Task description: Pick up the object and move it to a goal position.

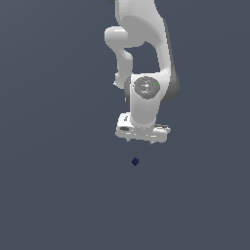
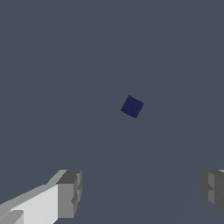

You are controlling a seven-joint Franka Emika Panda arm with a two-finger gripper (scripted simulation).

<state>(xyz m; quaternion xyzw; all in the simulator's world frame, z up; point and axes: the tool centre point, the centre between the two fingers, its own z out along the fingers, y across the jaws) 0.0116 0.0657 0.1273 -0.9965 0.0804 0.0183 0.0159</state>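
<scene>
A bare simulated test space, this one. Flat slate-grey ground [image 1: 49, 195] fills both views, uniformly coloured. Only the smooth white rendered arm [image 1: 144, 97] stands over it.

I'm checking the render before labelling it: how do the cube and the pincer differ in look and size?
The cube is dark navy; the pincer is white with grey fingertips. The cube is tiny; the pincer is much larger. The cube lies alone on the grey surface; the pincer hangs above it, open and empty. Both are plain and unmarked.
</scene>
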